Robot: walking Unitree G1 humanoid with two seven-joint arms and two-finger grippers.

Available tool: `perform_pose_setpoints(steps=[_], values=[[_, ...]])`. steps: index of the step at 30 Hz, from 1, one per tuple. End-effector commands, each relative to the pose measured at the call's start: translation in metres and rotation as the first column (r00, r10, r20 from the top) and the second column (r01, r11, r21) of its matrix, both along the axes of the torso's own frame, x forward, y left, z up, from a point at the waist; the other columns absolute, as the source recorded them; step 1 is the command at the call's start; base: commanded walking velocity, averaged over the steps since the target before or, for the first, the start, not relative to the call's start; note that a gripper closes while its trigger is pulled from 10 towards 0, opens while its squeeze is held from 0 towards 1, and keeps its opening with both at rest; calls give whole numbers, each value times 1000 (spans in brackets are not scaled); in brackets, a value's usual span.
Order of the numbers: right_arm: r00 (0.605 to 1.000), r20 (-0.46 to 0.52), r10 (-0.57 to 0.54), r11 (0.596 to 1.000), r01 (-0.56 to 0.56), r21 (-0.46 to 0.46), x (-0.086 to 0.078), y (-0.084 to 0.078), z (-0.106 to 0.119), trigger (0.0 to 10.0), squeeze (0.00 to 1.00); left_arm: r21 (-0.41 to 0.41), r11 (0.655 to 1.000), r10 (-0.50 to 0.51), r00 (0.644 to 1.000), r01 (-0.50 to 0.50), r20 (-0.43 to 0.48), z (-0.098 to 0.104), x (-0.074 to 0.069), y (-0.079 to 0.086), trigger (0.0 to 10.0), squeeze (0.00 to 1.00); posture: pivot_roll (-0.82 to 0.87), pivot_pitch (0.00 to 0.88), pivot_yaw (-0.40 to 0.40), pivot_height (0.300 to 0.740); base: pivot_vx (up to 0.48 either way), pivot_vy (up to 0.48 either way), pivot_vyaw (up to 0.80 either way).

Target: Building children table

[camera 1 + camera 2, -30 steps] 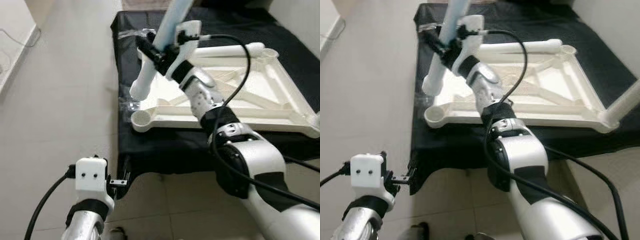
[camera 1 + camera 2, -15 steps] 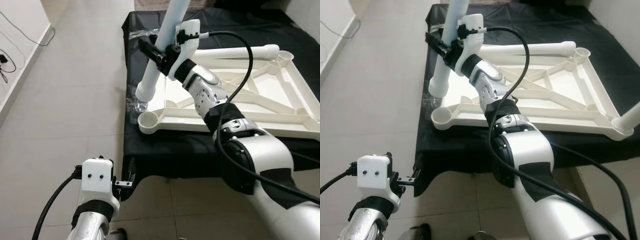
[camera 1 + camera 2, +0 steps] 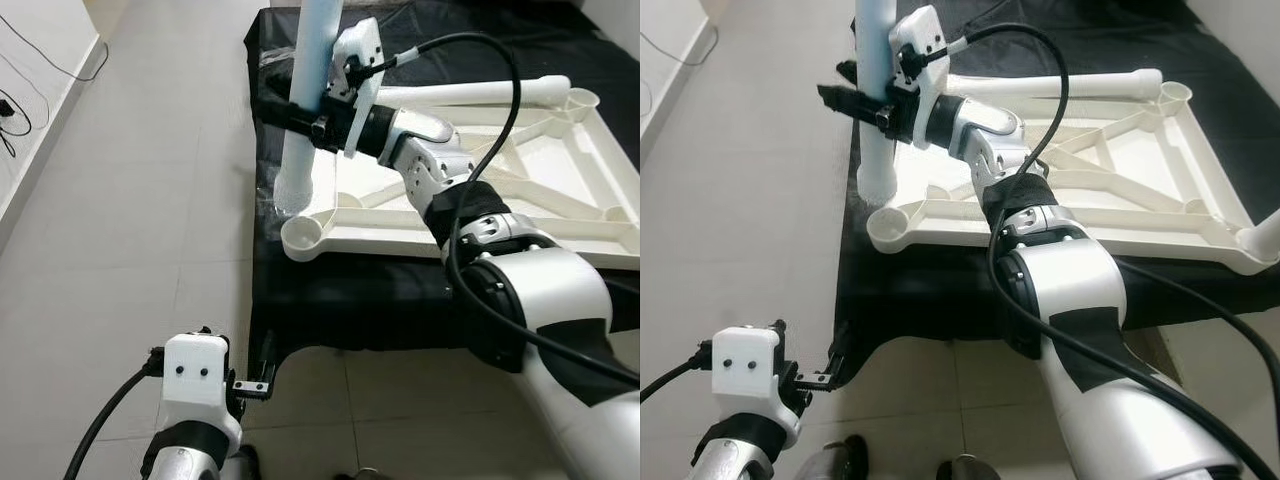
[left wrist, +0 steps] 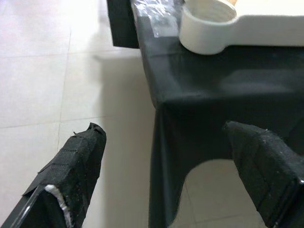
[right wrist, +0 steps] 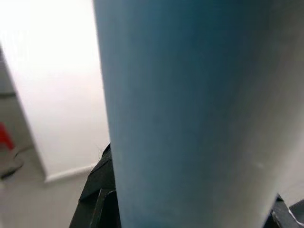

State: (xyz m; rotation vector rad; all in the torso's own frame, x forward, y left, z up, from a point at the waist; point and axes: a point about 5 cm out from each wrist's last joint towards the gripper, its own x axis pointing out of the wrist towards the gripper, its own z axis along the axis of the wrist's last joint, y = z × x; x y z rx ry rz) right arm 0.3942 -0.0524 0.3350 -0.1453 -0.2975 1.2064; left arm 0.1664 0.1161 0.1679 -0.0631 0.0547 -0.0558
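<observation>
A white tabletop [image 3: 560, 190] lies upside down on a black-covered platform [image 3: 350, 300]. Its near left corner socket [image 3: 305, 235] is round and hollow. My right gripper [image 3: 300, 115] is shut on a pale blue-white table leg [image 3: 310, 90], holding it nearly upright. The leg's lower end [image 3: 293, 190] hangs just behind and left of that socket, apart from it. In the right wrist view the leg [image 5: 190, 114] sits close between the black fingers [image 5: 97, 190]. My left gripper [image 4: 164, 129] hangs low by the platform's front corner, open and holding nothing.
Another white leg [image 3: 470, 92] lies along the tabletop's far edge. A third leg [image 3: 1265, 235] stands at the near right corner. Crumpled clear plastic [image 4: 159, 19] lies by the left corner. A cable [image 3: 30, 80] runs along the wall on the tiled floor.
The right gripper has swung the leg from a slant to nearly upright and brought its lower end down toward the corner socket. The camera has shifted slightly. The left arm stays low.
</observation>
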Motion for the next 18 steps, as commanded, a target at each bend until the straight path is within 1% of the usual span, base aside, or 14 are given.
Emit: perform_pose_setpoints(steps=[1, 2, 3, 6, 7, 9, 12, 18], values=[[999, -30, 32, 998, -34, -55, -1, 4, -12, 10000, 0, 6, 1000, -7, 1000, 8, -20, -1, -4, -2, 10000, 0, 136, 325, -77, 740, 0, 0, 0], [998, -34, 46, 996, -49, -77, -2, 5, -16, 10000, 0, 7, 1000, -8, 1000, 8, -21, -1, -5, -2, 10000, 0, 136, 325, -77, 740, 0, 0, 0], [998, -34, 46, 996, -49, -77, -2, 5, -16, 10000, 0, 7, 1000, -8, 1000, 8, -21, -1, -5, -2, 10000, 0, 136, 325, -77, 740, 0, 0, 0], [994, -61, 89, 986, -96, -137, -3, 2, -27, 10000, 0, 7, 1000, -5, 1000, 5, -29, 0, -8, -3, 10000, 0, 141, 331, -77, 740, 0, 0, 0], [994, -61, 89, 986, -96, -137, -3, 2, -27, 10000, 0, 7, 1000, -5, 1000, 5, -29, 0, -8, -3, 10000, 0, 141, 331, -77, 740, 0, 0, 0], [992, -80, 102, 983, -113, -143, -3, -3, -30, 10000, 0, 7, 1000, -3, 999, 3, -36, -1, -10, -2, 10000, 0, 140, 330, -76, 740, 0, 0, 0], [986, -87, 140, 978, -151, -145, -4, -10, -28, 10000, 0, 7, 1000, -5, 999, 5, -40, -2, -10, -2, 10000, 0, 138, 331, -73, 740, 0, 0, 0], [981, -93, 169, 968, -183, -171, -6, -17, -28, 10000, 0, 11, 1000, -12, 999, 13, -39, -2, -9, -2, 10000, 0, 129, 314, -68, 740, 0, 0, 0]])
